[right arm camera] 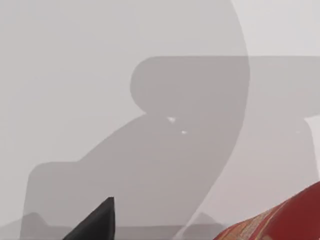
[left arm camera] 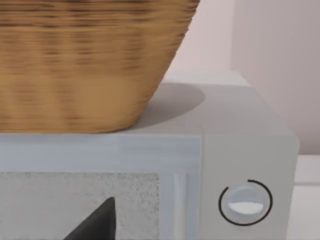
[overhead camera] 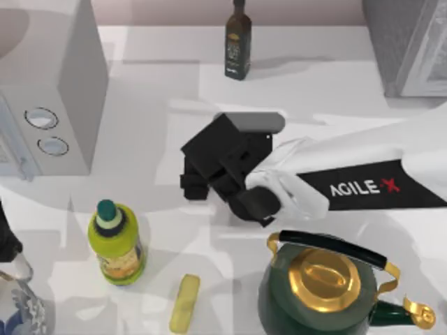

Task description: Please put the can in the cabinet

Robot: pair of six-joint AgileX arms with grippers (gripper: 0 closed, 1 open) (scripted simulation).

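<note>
Table (overhead camera: 167, 77) bare beyond right gripper (overhead camera: 199, 183) | can (right arm camera: 285, 220) just beside its fingertip | grip: cannot tell

My right arm (overhead camera: 363, 183) is white with a black band carrying white AGILE lettering and a red X; my right gripper (overhead camera: 209, 183) is black. The can (right arm camera: 285, 220) is red with pale orange patterning. The cabinet (overhead camera: 391, 42) has a grey speckled side. The bottle (overhead camera: 116, 244) is yellow-green with a teal cap. The kettle (overhead camera: 318, 293) is dark green with gold lid and trim. The basket (left arm camera: 85, 60) is woven tan-brown. The table (overhead camera: 160, 84) is white.
</note>
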